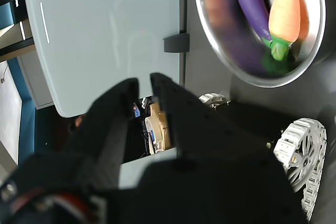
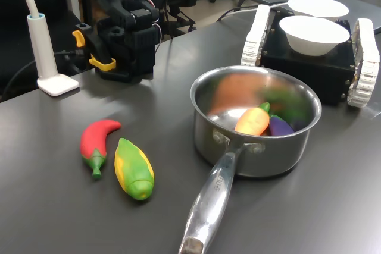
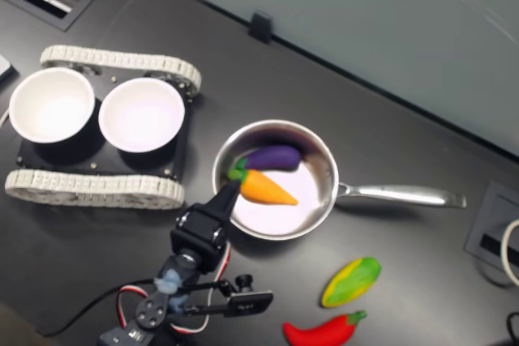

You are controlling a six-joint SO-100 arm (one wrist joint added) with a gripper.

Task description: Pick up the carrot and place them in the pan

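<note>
The orange carrot (image 2: 253,121) (image 3: 266,190) (image 1: 285,9) lies inside the steel pan (image 2: 256,165) (image 3: 321,200) (image 1: 220,51), green cap toward a purple eggplant (image 2: 280,126) (image 3: 273,156) beside it. The pan's long handle (image 2: 211,203) points toward the first exterior view's bottom edge. My gripper (image 3: 230,192) (image 1: 143,83) hovers just outside the pan's rim, on the second exterior view's left of the pan. Its black fingers sit almost together with nothing between them. In the first exterior view only the arm's base (image 2: 125,34) is plain.
A yellow-green corn toy (image 2: 133,169) (image 3: 350,281) and a red chili (image 2: 95,141) (image 3: 324,332) lie on the dark table near the handle. Two white bowls (image 3: 142,113) (image 2: 314,34) ride on a black tracked vehicle beside the pan. A white lamp base (image 2: 50,81) stands by the arm.
</note>
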